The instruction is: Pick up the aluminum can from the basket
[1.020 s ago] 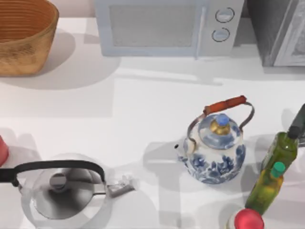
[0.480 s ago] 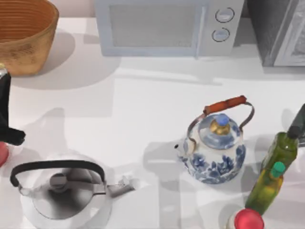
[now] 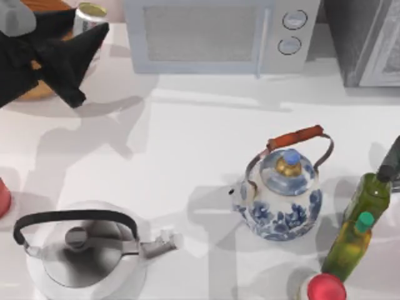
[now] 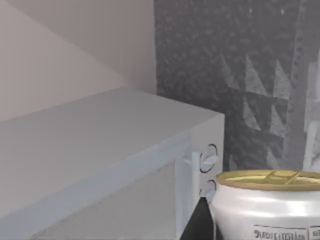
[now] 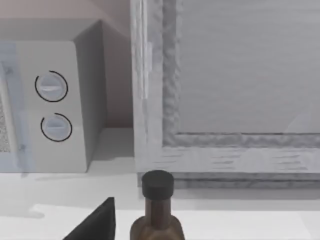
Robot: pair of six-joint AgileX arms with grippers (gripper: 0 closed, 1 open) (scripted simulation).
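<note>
- The left claw (image 3: 87, 39) is at the desk's far left corner in the top view, its black fingers pinching the aluminum can (image 3: 91, 14) from both sides.
- The can's tan-silver top shows just past the arm, over the right-hand edge of the basket (image 3: 32, 90); only slivers of orange-brown wicker peek out from under the black arm.
- From the left wrist view the can (image 4: 267, 207) stands upright, its rim level, one dark finger (image 4: 201, 222) pressed to its side, with the microwave (image 4: 115, 165) behind it.
- The microwave (image 3: 219, 34) sits at the back of the white desk (image 3: 187, 150), just right of the basket.
- Nearer the front stand a steel kettle (image 3: 84, 247) at left and a blue-and-white kettle (image 3: 282, 190) at right, well apart.
- The right claw (image 5: 95, 222) is a dark edge beside a bottle's black cap (image 5: 157, 185); its grip cannot be told. It is parked at the right edge by the oil bottles (image 3: 359, 228).
</note>
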